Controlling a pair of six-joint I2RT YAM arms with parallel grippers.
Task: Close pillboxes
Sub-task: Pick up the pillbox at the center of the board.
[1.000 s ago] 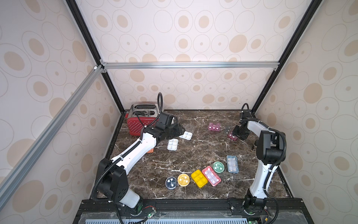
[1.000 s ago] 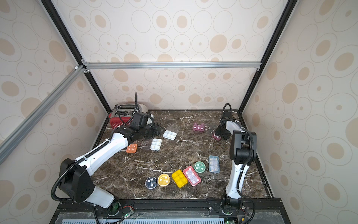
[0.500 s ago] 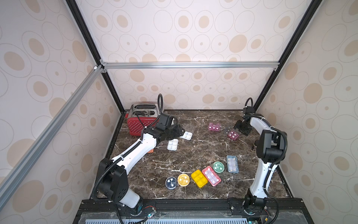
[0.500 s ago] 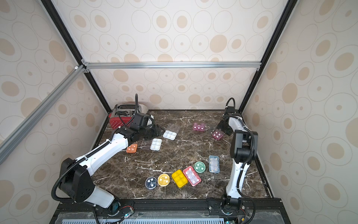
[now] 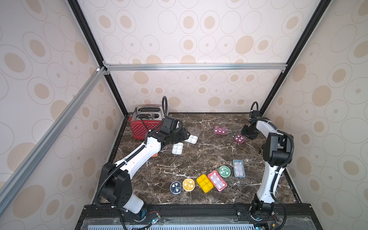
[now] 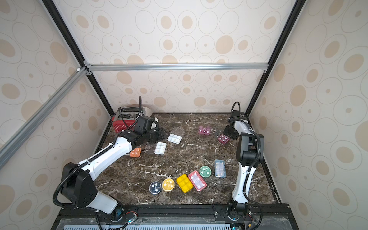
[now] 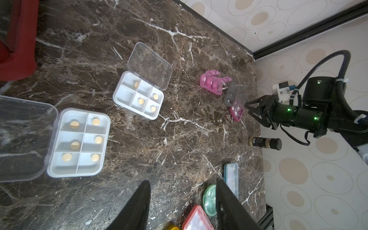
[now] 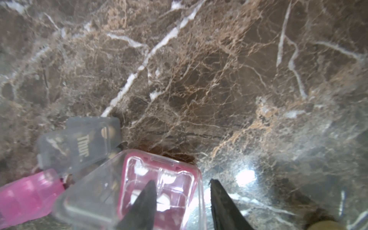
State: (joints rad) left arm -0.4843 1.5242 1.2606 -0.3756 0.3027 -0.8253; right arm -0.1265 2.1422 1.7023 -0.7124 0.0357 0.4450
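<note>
Surface: brown marble tabletop (image 5: 199, 159), enclosed by dotted wall panels.
Left gripper (image 7: 182, 181): fingers spread with nothing between them. It hangs over the far-left part of the tabletop, beside the two white pillboxes.
Right gripper (image 8: 182, 180): fingers apart, straddling one edge of the maroon pillbox (image 8: 169, 169). One fingertip lies over its compartments and the other over bare marble; whether either touches cannot be told.
Maroon pillbox: near the far-right corner, with white tablets inside and its clear lid open.
Grey lid flap (image 8: 83, 143): translucent, marked "Thur", between the maroon pillbox and the pink pillbox (image 5: 220, 129).
Pink pillbox: near the far edge, right of centre, with its flaps raised.
Front white pillbox (image 7: 78, 142) and rear white pillbox (image 7: 138, 95): six compartments each, holding tan tablets. Their clear lids are swung fully open and lie flat on the marble.
Orange pillbox (image 6: 135, 152): near the left edge, just beside the left arm.
Front row, from the middle toward the right edge: round blue pillbox (image 5: 175, 187), round yellow pillbox (image 5: 188, 184), rectangular yellow pillbox (image 5: 205, 183), rectangular red pillbox (image 5: 217, 180), round green pillbox (image 5: 224, 171), rectangular blue pillbox (image 5: 239, 168). Each appears shut.
Red dotted toaster (image 5: 143, 127): far-left corner.
Small dark bottle (image 7: 264, 143): upright at the right edge.
</note>
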